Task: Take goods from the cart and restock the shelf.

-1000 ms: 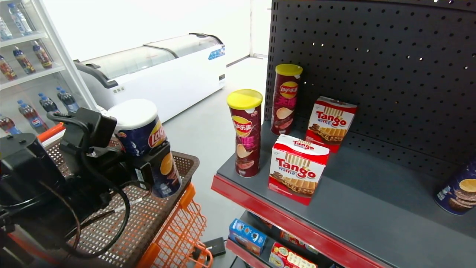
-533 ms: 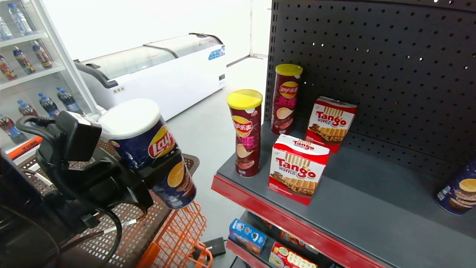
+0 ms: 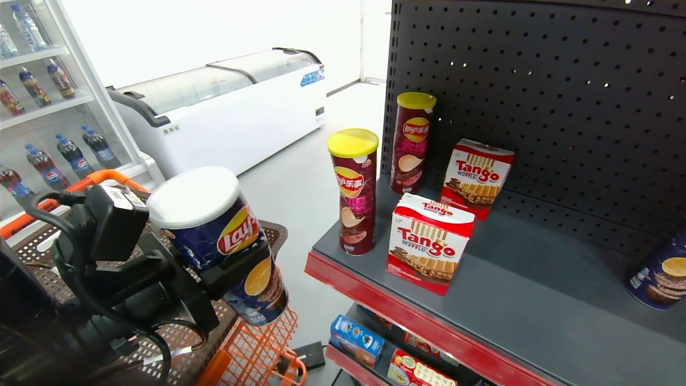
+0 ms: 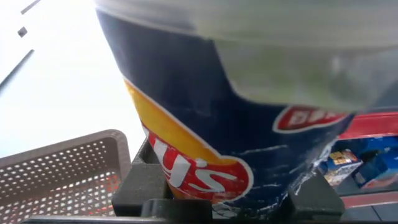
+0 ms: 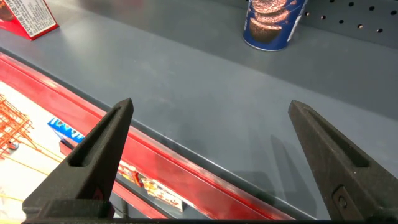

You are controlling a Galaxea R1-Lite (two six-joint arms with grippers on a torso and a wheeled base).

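My left gripper [image 3: 225,268] is shut on a dark blue chip can [image 3: 220,241] with a white lid, held tilted above the orange cart [image 3: 252,343], left of the shelf. The left wrist view has the same blue can [image 4: 236,124] pressed close between the gripper's black fingers [image 4: 143,186]. The grey shelf [image 3: 536,300] with a red front edge carries two maroon chip cans [image 3: 353,193], two red wafer boxes [image 3: 429,244] and another blue can [image 3: 662,273] at the far right. My right gripper [image 5: 217,162] hangs open over the shelf's front part, the far blue can [image 5: 270,22] beyond it.
A brown mesh basket [image 3: 214,321] sits on the cart. A white chest freezer [image 3: 230,107] and a drinks fridge [image 3: 37,91] stand behind. A black pegboard [image 3: 536,96] backs the shelf. A lower shelf holds more packets [image 3: 356,340]. Bare shelf surface lies between the wafer boxes and the far blue can.
My left gripper has carried the blue can a little right, toward the shelf; the cart's orange handle has come into sight. The shelf goods have not moved.
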